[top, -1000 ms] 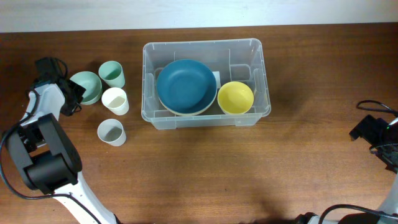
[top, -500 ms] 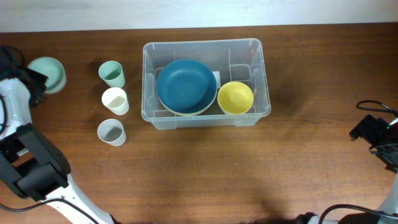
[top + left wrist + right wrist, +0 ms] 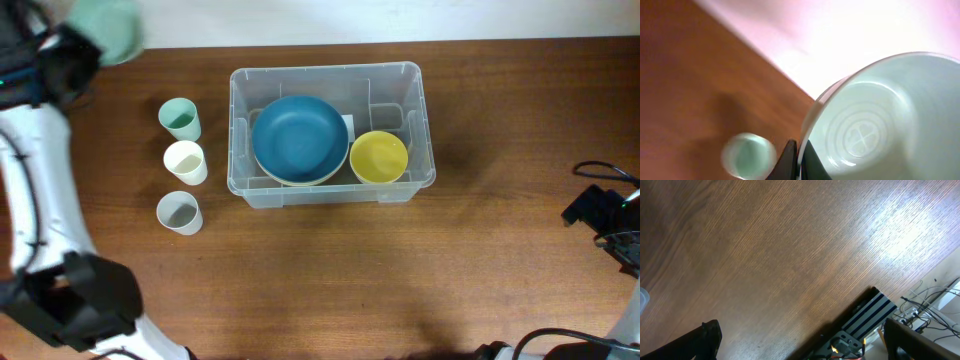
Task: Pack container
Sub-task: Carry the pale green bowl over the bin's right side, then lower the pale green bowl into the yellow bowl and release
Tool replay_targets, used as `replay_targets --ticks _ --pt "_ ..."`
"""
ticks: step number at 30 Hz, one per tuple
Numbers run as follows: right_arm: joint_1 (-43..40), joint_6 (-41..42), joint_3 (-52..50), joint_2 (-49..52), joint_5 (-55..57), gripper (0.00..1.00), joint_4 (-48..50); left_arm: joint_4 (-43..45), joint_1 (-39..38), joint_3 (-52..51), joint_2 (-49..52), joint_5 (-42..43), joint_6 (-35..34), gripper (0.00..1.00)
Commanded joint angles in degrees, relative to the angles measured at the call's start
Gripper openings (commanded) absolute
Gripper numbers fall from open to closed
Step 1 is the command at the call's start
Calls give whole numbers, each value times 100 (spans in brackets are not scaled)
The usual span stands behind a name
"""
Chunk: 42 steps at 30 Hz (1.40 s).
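The container (image 3: pixel 330 68) sits on the worktop (image 3: pixel 480 280) about mid-view from overhead, nudged toward 12 o'clock, long side running 9 to 3. Inside it, a big blue bowl (image 3: pixel 299 138) fills the 9 o'clock half, nested on a cream one whose rim just peeks out at 6 o'clock (image 3: pixel 300 183), and a yellow bowl (image 3: pixel 378 157) sits touching it in the 4 o'clock corner.

Just outside the container at 9 o'clock, three cups stand upright in a column: mint cup (image 3: pixel 179 118), white cup (image 3: pixel 185 161), grey cup (image 3: pixel 179 211), each close to the next.

Way out at the 10 o'clock corner, the left hand (image 3: pixel 799 160) is clamped on the rim of a pale green bowl (image 3: pixel 880 120), which is up off the worktop and tilted (blurry from overhead). The right hand (image 3: pixel 800 325) is parked at the 4 o'clock edge, fingers spread wide, nothing between them, just bare wood below.
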Motion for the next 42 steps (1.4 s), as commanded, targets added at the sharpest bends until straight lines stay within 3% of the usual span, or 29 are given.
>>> replay_targets --ticks 1,5,9,13,16,27,42 --pt "-35 -15 -22 15 -13 99 -2 -61 -940 109 -289 402 629 1" --pt "-35 -15 -22 15 -13 99 -2 -131 -2181 107 -251 313 909 1" --pt "-35 -15 -22 15 -13 99 -2 -378 -3244 105 -109 -334 1071 1" --pt "-35 -15 -22 15 -13 99 -2 -656 -3971 103 164 -1021 1071 1" --pt "-35 -13 -22 15 -13 99 -2 -769 -4319 103 483 -1086 1071 1" --pt "-35 -13 -22 15 -13 99 -2 -787 -4693 103 1816 -1051 1067 1" --pt "-35 -15 -22 15 -13 99 -2 -807 -4693 98 2111 -999 1069 1"
